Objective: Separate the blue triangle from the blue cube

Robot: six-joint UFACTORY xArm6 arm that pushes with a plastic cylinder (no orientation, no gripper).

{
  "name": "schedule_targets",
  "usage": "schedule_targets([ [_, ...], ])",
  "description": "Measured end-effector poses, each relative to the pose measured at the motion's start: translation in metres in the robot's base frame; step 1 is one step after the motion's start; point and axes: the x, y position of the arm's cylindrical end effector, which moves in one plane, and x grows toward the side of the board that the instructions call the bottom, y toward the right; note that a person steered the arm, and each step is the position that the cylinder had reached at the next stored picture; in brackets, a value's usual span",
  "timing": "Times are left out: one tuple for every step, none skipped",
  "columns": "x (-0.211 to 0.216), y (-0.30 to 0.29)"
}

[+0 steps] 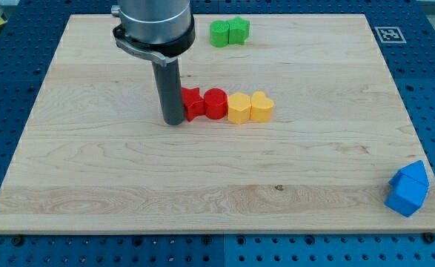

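- Right now my tip (174, 122) rests on the bench (128, 185), a little toward the top-left of the middle, at the left end of a short row of four blocks.
- The end effector is just a straight dark rod with no jaws, so it has hold of nothing; my tip sits just beside the red star-like block (193, 103), and I cannot tell whether they touch.
- The row runs from left to right: the red star-like block, a red cylinder (216, 103), a yellow block (238, 108) whose shape looks roughly hexagonal, and a yellow heart-like block (262, 107). Each one touches or nearly touches its neighbour.
- The blue triangle (412, 173) and the blue cube (405, 194) lie in the bottom-right corner of the bench, close to the right edge. They press together, the triangle on the side toward the top edge and the cube toward the bottom edge.
- Both blue blocks are well apart from my tip, with bare wood between them and the row.
- Two green blocks (229, 33) sit side by side and touching near the top edge, about midway along it; their exact shapes are hard to make out.
- A small black-and-white marker (388, 34) sits in the top-right corner.
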Motion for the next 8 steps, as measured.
schedule_targets([
  [0.019,0.0],
  [0.075,0.018],
  [0.083,0.108],
  [0.048,0.204],
  [0.036,0.331],
  [0.052,0.415],
  [0.067,0.417],
  [0.132,0.416],
])
